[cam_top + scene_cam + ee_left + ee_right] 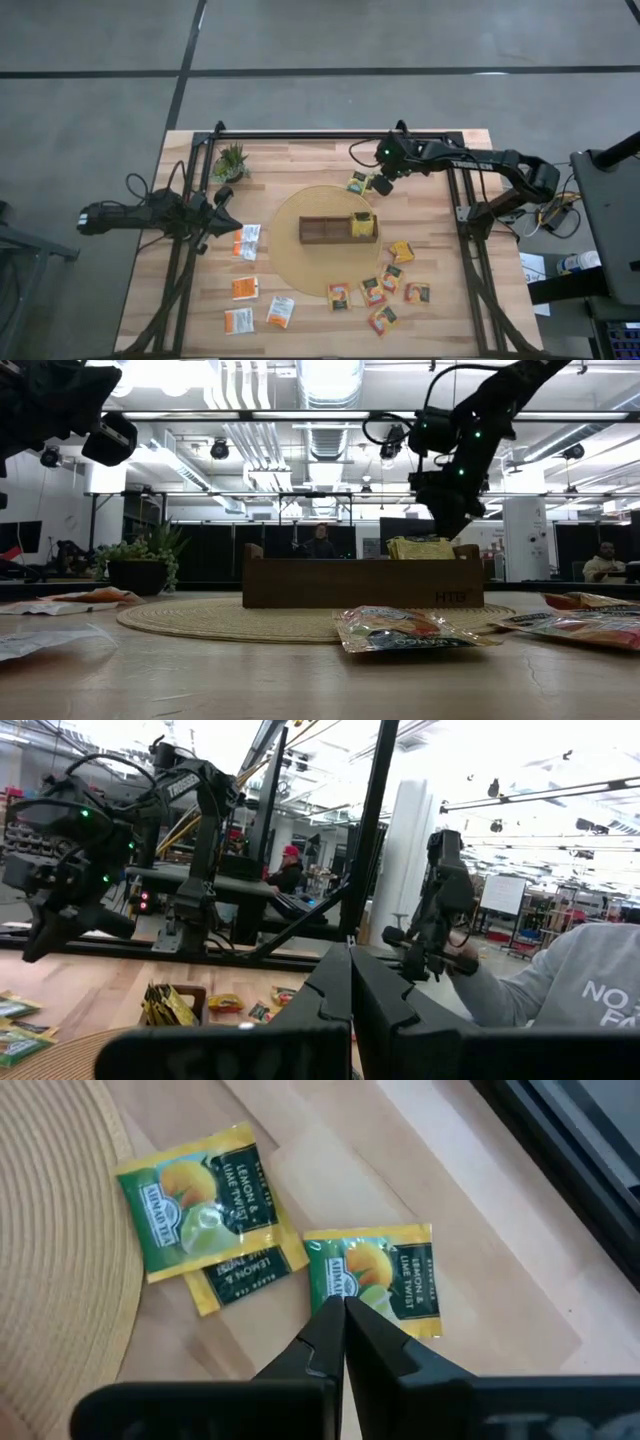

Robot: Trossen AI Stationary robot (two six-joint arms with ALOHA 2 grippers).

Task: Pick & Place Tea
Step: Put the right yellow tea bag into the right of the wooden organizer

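Note:
My right gripper [345,1312] is shut on nothing, above a yellow-green tea sachet [385,1275], and in the high view it hangs over the table's far right part [380,184]. Two more yellow-green sachets [200,1205] lie overlapped on the wood at the rim of the round woven mat [300,265]. The dark wooden tray [320,230] stands on the mat with yellow-green sachets [362,225] upright in its right end. My left gripper [350,985] is shut on nothing, waiting above the table's left side [228,215]. My right gripper has nothing between its two fingers. The fingers slant steeply down from above. The sachet lies on the wood below the fingertips. The low view shows the gripper [450,525] well above the table top.
Orange-brown sachets [385,285] lie scattered at the near right and white-and-orange ones [246,242] at the near left. A small potted plant [231,160] stands at the far left. Black frame rails [465,200] run along both sides. A person's grey sleeve [590,990] shows beyond the table.

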